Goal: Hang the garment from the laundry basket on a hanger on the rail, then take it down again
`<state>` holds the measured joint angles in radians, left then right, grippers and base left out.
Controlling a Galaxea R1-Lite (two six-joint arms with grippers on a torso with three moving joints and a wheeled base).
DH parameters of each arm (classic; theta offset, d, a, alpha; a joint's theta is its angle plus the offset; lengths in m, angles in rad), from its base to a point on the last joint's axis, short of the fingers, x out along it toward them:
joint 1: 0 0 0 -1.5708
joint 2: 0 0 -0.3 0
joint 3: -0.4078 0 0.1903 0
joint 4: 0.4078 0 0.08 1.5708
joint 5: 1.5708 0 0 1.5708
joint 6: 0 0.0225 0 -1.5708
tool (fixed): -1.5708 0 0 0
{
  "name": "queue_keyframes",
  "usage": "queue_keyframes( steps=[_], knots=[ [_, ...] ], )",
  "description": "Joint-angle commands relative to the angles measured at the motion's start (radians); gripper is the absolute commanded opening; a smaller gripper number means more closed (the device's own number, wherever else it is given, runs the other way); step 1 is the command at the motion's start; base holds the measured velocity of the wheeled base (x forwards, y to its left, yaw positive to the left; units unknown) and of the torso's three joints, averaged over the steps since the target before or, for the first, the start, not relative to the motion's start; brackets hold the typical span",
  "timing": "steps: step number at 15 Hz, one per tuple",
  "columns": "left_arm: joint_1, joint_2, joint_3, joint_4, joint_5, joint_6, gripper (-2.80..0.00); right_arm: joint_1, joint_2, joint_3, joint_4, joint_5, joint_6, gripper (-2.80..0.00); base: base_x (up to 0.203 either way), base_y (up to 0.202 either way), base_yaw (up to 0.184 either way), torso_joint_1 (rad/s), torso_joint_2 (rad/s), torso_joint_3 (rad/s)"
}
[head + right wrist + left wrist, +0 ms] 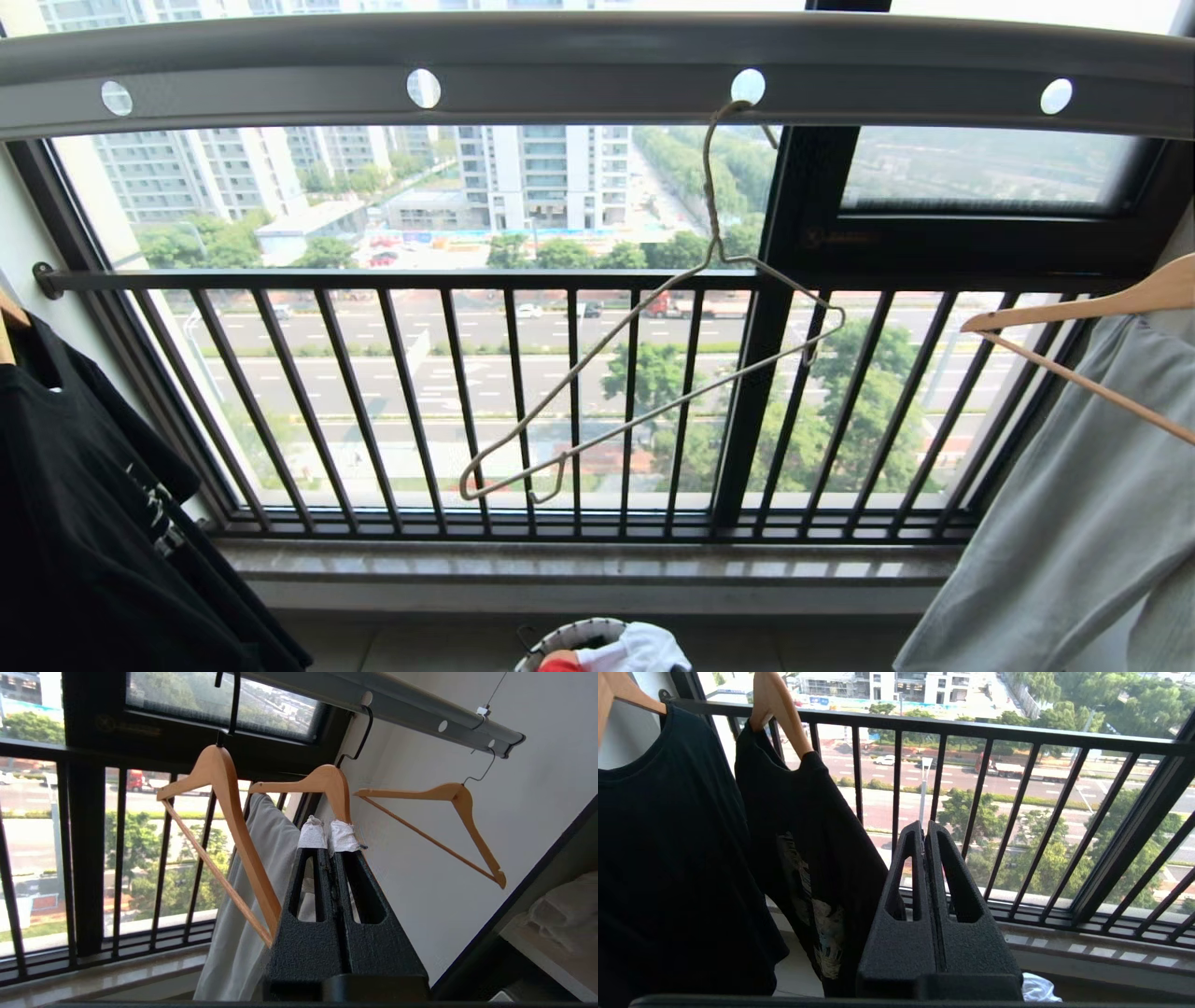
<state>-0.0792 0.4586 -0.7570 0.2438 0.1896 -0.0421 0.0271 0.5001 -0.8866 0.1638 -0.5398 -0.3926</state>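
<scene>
the rail [597,89] spans the window top — the hanger [653,373] hooks through one round hole, hanging tilted. wooden hangers [224,826] hang alongside.

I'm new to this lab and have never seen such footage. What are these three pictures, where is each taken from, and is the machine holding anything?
It is a two-armed robot facing a window. The head view looks forward: a bare wire hanger hangs tilted from a hole in the grey rail, and below it the laundry basket holds a red garment and something white. The other two pictures come from cameras on the wrists. The left gripper is shut and empty, near black T-shirts on wooden hangers. The right gripper, with white-wrapped fingertips, is also shut and empty, near wooden hangers and a grey garment. Neither arm shows in the head view.
</scene>
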Motion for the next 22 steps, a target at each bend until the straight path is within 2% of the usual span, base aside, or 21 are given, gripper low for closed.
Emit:
queue_keyframes(
  steps=[1, 3, 7, 9, 11, 12, 13, 15, 16, 18, 19, 20, 22],
  knots=[
    [0.061, -0.083, 0.007, 0.001, -0.001, 0.004, -2.8, -0.042, -0.062, 0.017, 0.036, -0.002, -0.001, -2.8, 0.0, 0.0, 0.0, 0.0, 0.0, 0.0],
    [0.072, -0.147, 0.029, 0.001, -0.007, 0.006, -2.8, -0.046, -0.133, 0.063, 0.063, 0.003, -0.001, -2.8, 0.0, 0.0, 0.0, 0.0, 0.0, 0.0],
    [0.067, -0.297, 0.205, 0.003, -0.061, 0.019, -2.8, -0.043, -0.298, 0.271, 0.069, 0.055, 0.001, -2.8, 0.0, 0.0, 0.0, 0.0, 0.0, 0.0],
    [0.068, -0.358, 0.321, 0.0, -0.066, 0.065, -2.8, -0.035, -0.39, 0.397, 0.066, 0.104, 0.004, -2.8, 0.0, 0.0, 0.0, 0.0, 0.0, 0.0],
    [0.07, -0.427, 0.419, -0.004, -0.095, 0.091, -2.8, -0.031, -0.482, 0.489, 0.063, 0.188, 0.01, -2.8, 0.0, 0.0, 0.0, 0.0, 0.0, 0.0],
    [0.07, -0.453, 0.46, -0.007, -0.125, 0.099, -2.8, -0.029, -0.5, 0.537, 0.053, 0.228, 0.045, -2.8, 0.0, 0.0, 0.0, 0.0, 0.0, 0.0],
    [0.07, -0.457, 0.492, -0.009, -0.138, 0.102, -2.8, -0.028, -0.5, 0.563, 0.035, 0.278, 0.127, -2.8, 0.0, 0.0, 0.0, 0.0, 0.0, 0.0],
    [0.07, -0.459, 0.537, -0.02, -0.144, 0.104, -2.8, -0.027, -0.5, 0.601, 0.014, 0.382, 0.277, -2.8, 0.0, 0.0, 0.0, 0.0, 0.0, 0.0],
    [0.07, -0.459, 0.574, -0.061, -0.146, 0.111, -2.8, -0.027, -0.5, 0.629, 0.01, 0.414, 0.311, -2.8, 0.0, 0.0, 0.0, 0.0, 0.0, 0.0],
    [0.07, -0.459, 0.688, -0.209, -0.146, 0.163, -2.8, -0.027, -0.5, 0.679, -0.023, 0.442, 0.328, -2.8, 0.0, 0.0, 0.0, 0.0, 0.0, 0.0],
    [0.07, -0.459, 0.741, -0.311, -0.147, 0.193, -2.8, -0.027, -0.5, 0.708, -0.07, 0.48, 0.332, -2.8, 0.0, 0.0, 0.0, 0.0, 0.0, 0.0],
    [0.07, -0.459, 0.757, -0.348, -0.15, 0.213, -2.8, -0.027, -0.5, 0.733, -0.114, 0.501, 0.34, -2.8, 0.0, 0.0, 0.0, 0.0, 0.0, 0.0],
    [0.07, -0.459, 0.757, -0.321, -0.171, 0.216, -2.8, -0.027, -0.5, 0.781, -0.178, 0.511, 0.34, -2.8, 0.0, 0.0, 0.0, 0.0, 0.0, 0.0]
  ],
)
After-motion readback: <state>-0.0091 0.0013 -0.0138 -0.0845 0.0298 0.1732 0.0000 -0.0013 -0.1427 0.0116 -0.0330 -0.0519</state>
